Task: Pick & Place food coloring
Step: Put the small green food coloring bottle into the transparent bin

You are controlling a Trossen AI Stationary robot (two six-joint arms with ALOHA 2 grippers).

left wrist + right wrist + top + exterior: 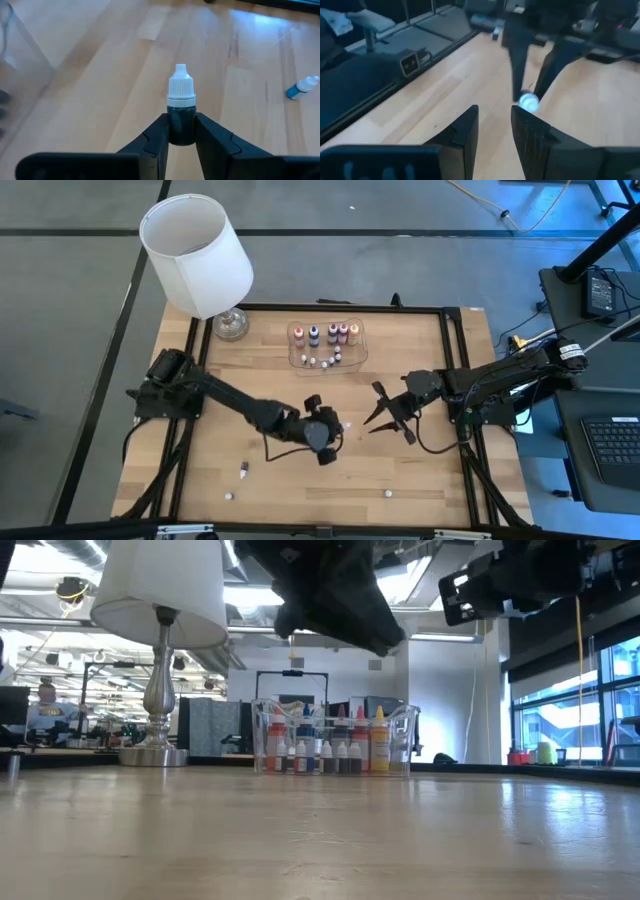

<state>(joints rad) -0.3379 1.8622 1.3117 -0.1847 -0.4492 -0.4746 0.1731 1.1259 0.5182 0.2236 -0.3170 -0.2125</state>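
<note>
Bottles of food coloring are the job here. The left gripper [181,137] has one dark little bottle [180,117] with a white cap pinched between its two fingers. The fingers sit close together, tight on the sides of the bottle, and the bottle is tipped well over, its cap toward the right gripper. This gripper is over the middle of the tabletop [270,360], a bit nearer the front edge.

The clear tray [356,358] sits near the back edge of the tabletop, around the middle of that edge. Many small bottles [330,748] already stand inside it. A lamp [197,255] stands at the back left corner.

Some bottles are not put away yet. A blue one [301,88] lies on its side on the wood, near the held bottle. Two tiny whitish ones lie near the front edge, one [230,495] toward the left and one [386,493] toward the right.

The right gripper [388,413] is moving in toward the held bottle, just to the right of the middle of the tabletop. Its fingers stand a little apart and hold nothing.

I think the step now is handing the dark bottle over to the right gripper. Next the two grippers should come together, the right one should close on the bottle, and then the left one should let go.
</note>
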